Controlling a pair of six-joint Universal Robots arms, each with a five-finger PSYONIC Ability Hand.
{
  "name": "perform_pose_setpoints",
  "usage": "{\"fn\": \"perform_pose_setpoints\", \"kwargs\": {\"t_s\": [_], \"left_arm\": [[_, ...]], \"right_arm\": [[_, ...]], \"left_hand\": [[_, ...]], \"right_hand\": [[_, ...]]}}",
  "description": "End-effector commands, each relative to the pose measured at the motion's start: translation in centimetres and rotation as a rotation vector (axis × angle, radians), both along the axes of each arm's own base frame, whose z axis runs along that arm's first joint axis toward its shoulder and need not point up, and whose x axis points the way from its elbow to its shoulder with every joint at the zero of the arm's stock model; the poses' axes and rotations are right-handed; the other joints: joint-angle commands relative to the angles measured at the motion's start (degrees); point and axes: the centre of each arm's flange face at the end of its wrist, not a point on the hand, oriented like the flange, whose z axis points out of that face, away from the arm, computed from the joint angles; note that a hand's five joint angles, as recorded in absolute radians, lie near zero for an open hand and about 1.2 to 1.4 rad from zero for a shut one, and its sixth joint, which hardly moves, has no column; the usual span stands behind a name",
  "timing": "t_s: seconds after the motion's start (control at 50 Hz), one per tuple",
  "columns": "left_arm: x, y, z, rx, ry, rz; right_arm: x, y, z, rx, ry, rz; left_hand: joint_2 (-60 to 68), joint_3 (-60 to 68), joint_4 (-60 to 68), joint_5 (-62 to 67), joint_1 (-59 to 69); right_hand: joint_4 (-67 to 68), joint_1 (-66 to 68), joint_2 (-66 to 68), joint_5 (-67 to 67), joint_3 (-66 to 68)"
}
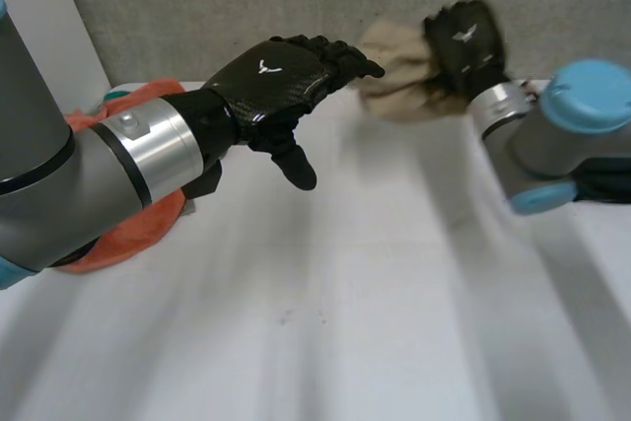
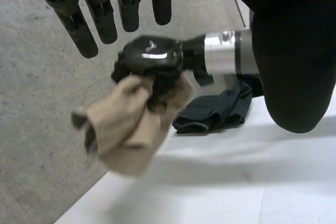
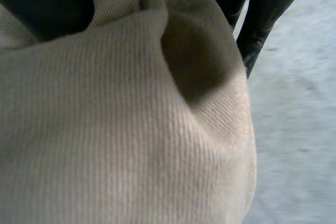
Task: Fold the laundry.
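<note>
Holding a beige cloth [image 1: 399, 81] in a fist, the right hand [image 1: 463, 41] is at the table's [image 1: 345, 322] back edge, a little right of the middle, fingers [image 3: 252, 24] clamped on a wad of it. The rest hangs crumpled and looks lifted off the surface. Left hand [image 1: 266, 81] hovers just beside it, fingers [image 2: 79, 30] straight and apart, holding nothing. Orange cloth [image 1: 138, 234] is heaped at left, and a dark garment [image 2: 215, 111] lies under the right wrist. Step is probably spreading the cloth. Left hand should pinch a free hanging corner, not the wad. Then draw the hands apart and lay it flat on bare table mid-way, clear of both piles.
</note>
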Motion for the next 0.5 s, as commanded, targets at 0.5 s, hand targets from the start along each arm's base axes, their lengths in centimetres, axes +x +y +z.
{"fn": "perform_pose_setpoints", "kwargs": {"t_s": [0.5], "left_arm": [[0.2,-0.3,0.0,-0.004,0.0,0.037]], "right_arm": [[-27.9,-13.3,-10.8,-0.044,0.05,0.02]], "left_hand": [[0.3,0.1,0.2,-0.3,1.7]], "right_hand": [[12.0,29.7,13.6,19.1,14.2]]}}
